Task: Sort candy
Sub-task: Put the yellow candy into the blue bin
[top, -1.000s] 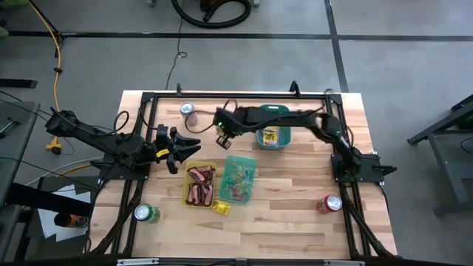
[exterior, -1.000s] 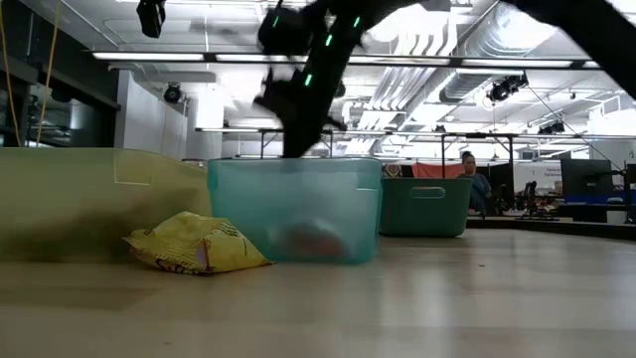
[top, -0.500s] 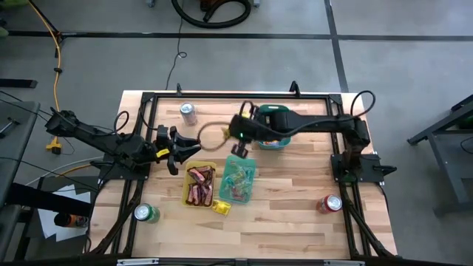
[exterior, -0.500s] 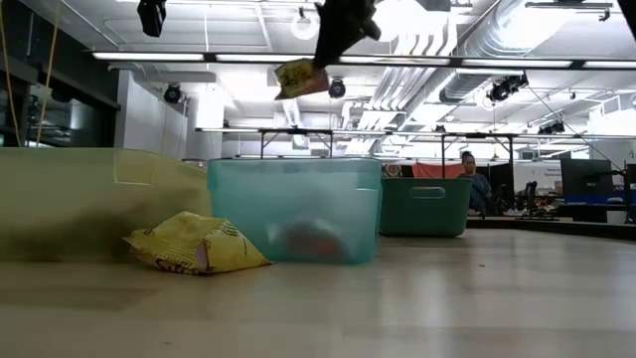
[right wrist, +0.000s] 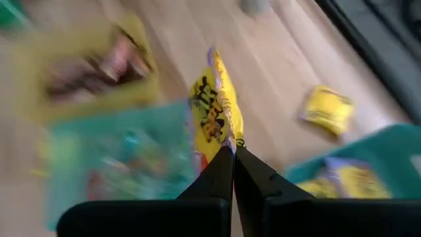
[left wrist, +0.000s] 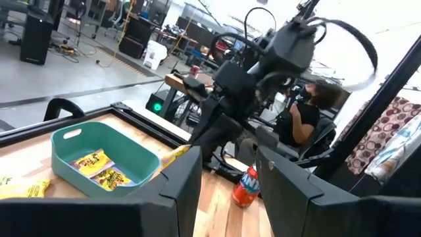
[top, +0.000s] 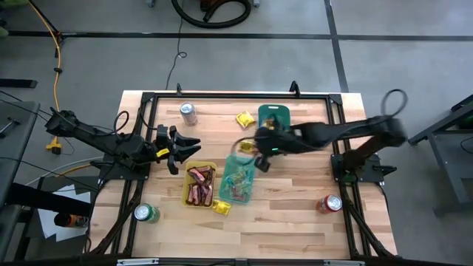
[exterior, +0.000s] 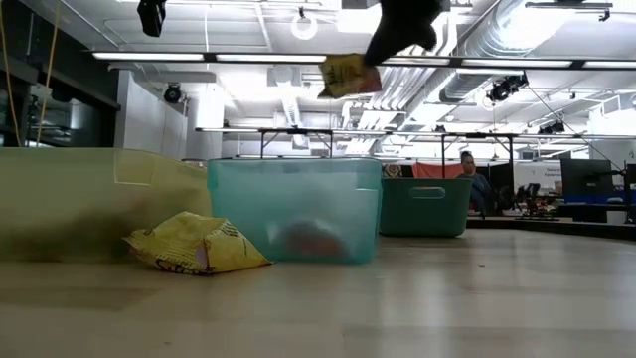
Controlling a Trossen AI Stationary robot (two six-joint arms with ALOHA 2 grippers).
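Observation:
My right gripper (top: 258, 153) hangs above the table's middle, over the far end of the light teal tray (top: 238, 179) of tiny pale pieces, shut on a bright yellow packet (right wrist: 217, 112). The same packet (exterior: 348, 75) shows high up in the low view. More yellow packets lie flat: one on the table (top: 243, 118), one by the trays' near ends (top: 222, 208), some in the dark teal tray (top: 272, 118). Red-brown bars fill the yellow tray (top: 199, 185). My left gripper (top: 182, 151) waits open at the table's left. My right gripper pinches the yellow packet by one end (right wrist: 227, 146) between its two shut fingers. The fingers (exterior: 397, 30) slant down at it from the table's right. The packet is lifted clear, high above the trays, and sticks out beyond the fingertips.
Three drink cans stand on the table: one at the far left (top: 188, 111), a green one near left (top: 145, 214), a red one near right (top: 329, 205). A black frame (top: 222, 96) runs along the table's edges. A person (left wrist: 309, 112) sits beyond the table.
My right gripper, which was down near the table to the left of the dark teal tray, has risen with the yellow packet and swung toward the table's right, so it now hangs over the light teal tray's far end. The packet is lifted clear. The left arm kept still.

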